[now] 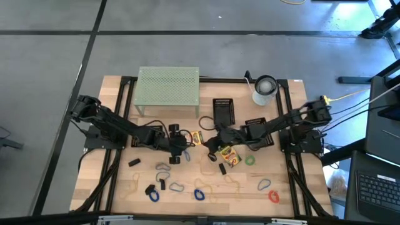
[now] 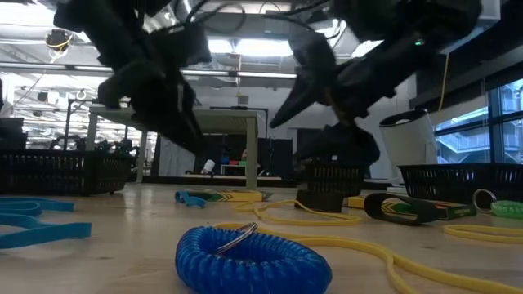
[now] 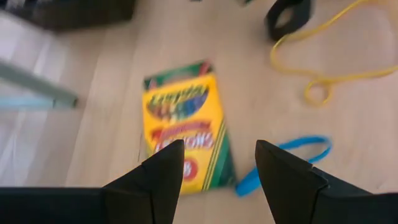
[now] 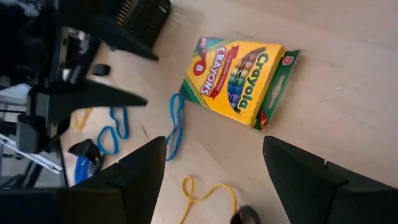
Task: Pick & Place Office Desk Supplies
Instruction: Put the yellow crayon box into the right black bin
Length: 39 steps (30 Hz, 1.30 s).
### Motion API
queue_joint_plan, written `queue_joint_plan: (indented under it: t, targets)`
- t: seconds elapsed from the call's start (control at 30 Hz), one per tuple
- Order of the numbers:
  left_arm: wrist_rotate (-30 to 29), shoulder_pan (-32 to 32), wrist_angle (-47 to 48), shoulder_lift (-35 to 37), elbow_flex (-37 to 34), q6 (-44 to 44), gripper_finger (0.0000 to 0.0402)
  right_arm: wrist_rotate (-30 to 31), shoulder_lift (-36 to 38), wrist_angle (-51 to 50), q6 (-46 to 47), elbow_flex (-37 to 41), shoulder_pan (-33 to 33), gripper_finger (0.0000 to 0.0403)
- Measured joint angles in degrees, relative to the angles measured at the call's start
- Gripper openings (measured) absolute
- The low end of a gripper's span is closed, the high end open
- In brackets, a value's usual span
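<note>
Grey floor surrounds the light wooden surface [image 1: 125, 187], and beyond its far edge we look into a workshop with ceiling lights, benches and windows.

We see the left arm reaching in from the left edge, stretched low across the surface toward the middle, its left hand [image 3: 214, 165] hovering with fingers spread apart over a yellow crayon box [image 3: 185, 127] that lies flat, holding nothing. A blue loop clip [image 3: 283, 158] lies just beside that box, and a yellow rubber band [image 3: 329, 59] curls farther off.

The right arm comes from the right edge, angled inward so the two arms nearly meet at the centre. Its right hand [image 4: 214, 168] is open and empty, facing the same crayon box [image 4: 239, 78], which lies flat with its green flap open.

Scattered over the front half of the surface we find more blue clips [image 1: 199, 195], a red clip [image 1: 274, 196], a green clip [image 1: 250, 160] and small black clips [image 1: 134, 162]. A pale-green mesh stand [image 1: 167, 87] and a white roll [image 1: 265, 89] sit near the back, with black mesh trays [image 1: 224, 111] between them.
</note>
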State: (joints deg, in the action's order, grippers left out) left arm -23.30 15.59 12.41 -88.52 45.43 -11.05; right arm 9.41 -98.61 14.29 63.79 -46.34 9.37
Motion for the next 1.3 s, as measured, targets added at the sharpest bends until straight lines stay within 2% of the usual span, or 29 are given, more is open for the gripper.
queue_joint_plan:
  t: [0.3,0.6,0.9,1.17,1.3]
  targets:
    - [-0.2,0.0,4.5,-4.5,0.0,-1.9,0.0193,-2.6,-6.4,-5.6,0.1,-6.2,-1.9,0.0272]
    - [-1.0,-1.0,4.1,-9.7,0.2,-1.9,0.0193,3.5,-6.4,-8.1,3.5,-6.2,-2.9,0.0272]
    - [-2.8,-1.1,0.4,-9.8,0.0,-0.6,0.0193,6.2,-6.4,-8.0,3.7,-6.2,-2.9,0.0272]
    - [-3.1,-1.1,-1.2,-9.8,0.0,-0.2,0.0193,6.2,-6.5,-9.5,3.7,-6.2,-2.9,0.0272]
    - [-3.1,-1.2,-1.3,-9.9,0.0,-0.2,0.0193,6.2,-8.9,-9.1,5.5,-6.2,-2.9,0.0272]
